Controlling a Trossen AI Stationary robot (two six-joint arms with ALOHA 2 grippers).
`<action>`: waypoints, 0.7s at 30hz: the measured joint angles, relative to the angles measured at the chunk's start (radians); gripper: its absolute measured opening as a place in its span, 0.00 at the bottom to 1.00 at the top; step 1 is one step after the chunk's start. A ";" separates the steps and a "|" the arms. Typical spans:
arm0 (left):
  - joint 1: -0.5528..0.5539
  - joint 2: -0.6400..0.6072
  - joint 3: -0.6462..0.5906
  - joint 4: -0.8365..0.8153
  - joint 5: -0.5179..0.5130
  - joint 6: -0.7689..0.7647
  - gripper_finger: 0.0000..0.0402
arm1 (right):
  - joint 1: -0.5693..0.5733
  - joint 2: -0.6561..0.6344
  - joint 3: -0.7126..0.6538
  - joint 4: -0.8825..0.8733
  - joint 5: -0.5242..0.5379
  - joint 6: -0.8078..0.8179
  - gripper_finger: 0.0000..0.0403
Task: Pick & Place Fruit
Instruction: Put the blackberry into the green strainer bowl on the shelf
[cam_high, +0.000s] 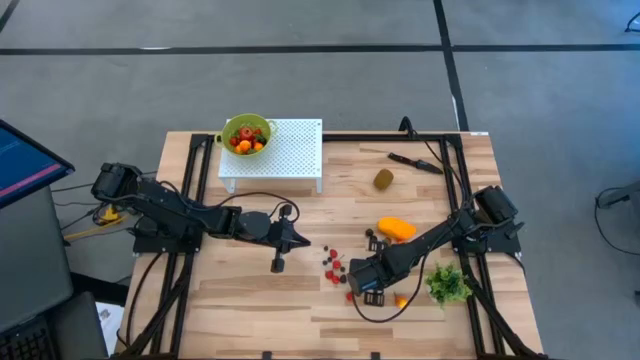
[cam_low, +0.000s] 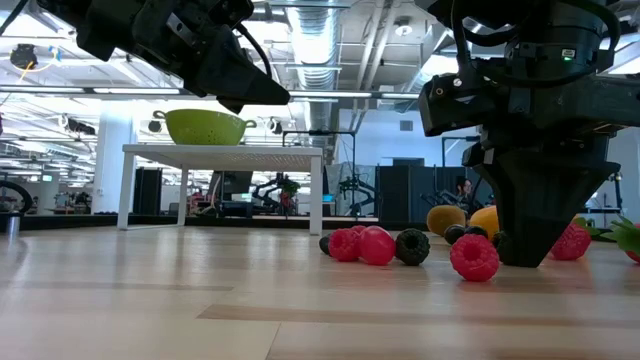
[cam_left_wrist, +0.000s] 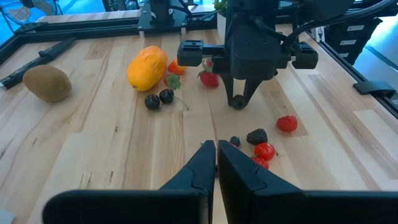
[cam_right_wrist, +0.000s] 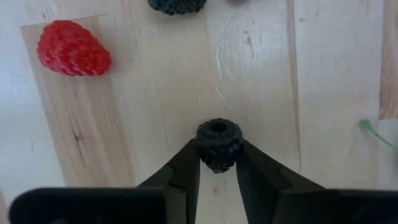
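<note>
The right hand (cam_right_wrist: 217, 163) stood tip-down on the table (cam_high: 250, 300), its fingers (cam_right_wrist: 183, 165) narrowed against both sides of a blackberry (cam_right_wrist: 219, 144), hollow end up and still on the wood. A raspberry (cam_right_wrist: 73, 48) lay near. The green colander (cam_high: 246, 133), on the white stand (cam_high: 290, 155), lay well apart, across the table. The left hand (cam_left_wrist: 216, 163) hovered shut, empty, closer to the stand. No legible writing appeared.
</note>
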 joint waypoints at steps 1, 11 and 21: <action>0.000 0.000 0.000 0.000 0.000 0.000 0.03 | 0.000 -0.005 0.000 0.000 0.000 0.000 0.21; 0.000 0.000 -0.001 0.016 0.000 0.010 0.03 | 0.007 -0.118 -0.005 0.103 0.016 -0.095 0.18; -0.085 0.000 -0.001 0.018 -0.099 0.370 0.24 | -0.010 -0.210 -0.003 0.372 0.025 -0.346 0.19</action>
